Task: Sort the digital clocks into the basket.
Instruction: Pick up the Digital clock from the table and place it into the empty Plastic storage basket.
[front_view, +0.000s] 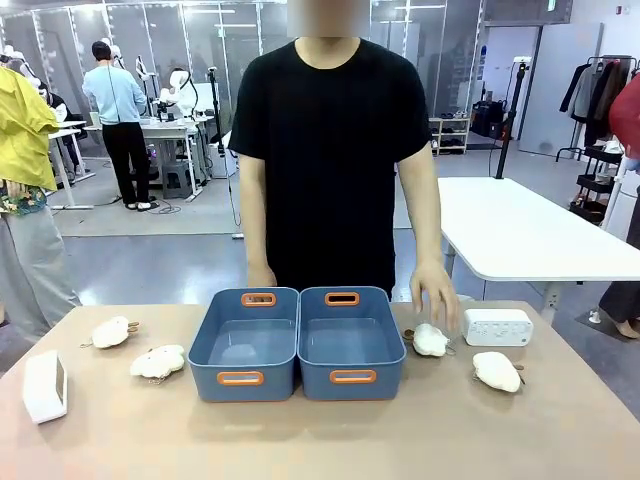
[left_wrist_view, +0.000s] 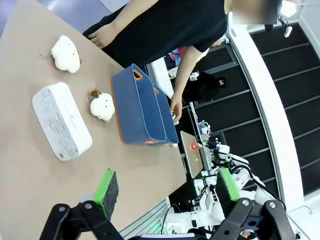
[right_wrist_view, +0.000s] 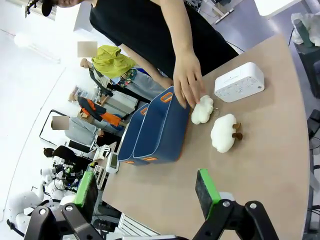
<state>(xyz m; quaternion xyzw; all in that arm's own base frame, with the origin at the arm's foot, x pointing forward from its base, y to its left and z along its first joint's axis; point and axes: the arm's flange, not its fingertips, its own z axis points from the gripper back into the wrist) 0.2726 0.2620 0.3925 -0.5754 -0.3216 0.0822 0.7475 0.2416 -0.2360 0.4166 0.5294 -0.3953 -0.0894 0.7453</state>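
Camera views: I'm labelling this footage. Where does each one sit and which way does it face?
Front: fixed between the arms, facing the person across the blue baskets.
Left wrist: over the table's left end, past the open left gripper, at one digital clock.
Right wrist: over the right end, past the open right gripper, at the other clock.
Shared: the baskets.

Four white plush toys lie on the tan tabletop (front_view: 330, 440). In its left half, the first plush toy (front_view: 110, 331) sits near the far left corner, and the second plush toy (front_view: 158, 362) lies a little further in, toward the near edge. In the right half, the third plush toy (front_view: 431, 340) lies toward the far edge, and the fourth plush toy (front_view: 497, 371) is nearer the right edge. A person in a black T-shirt (front_view: 335, 150) stands at the far edge.
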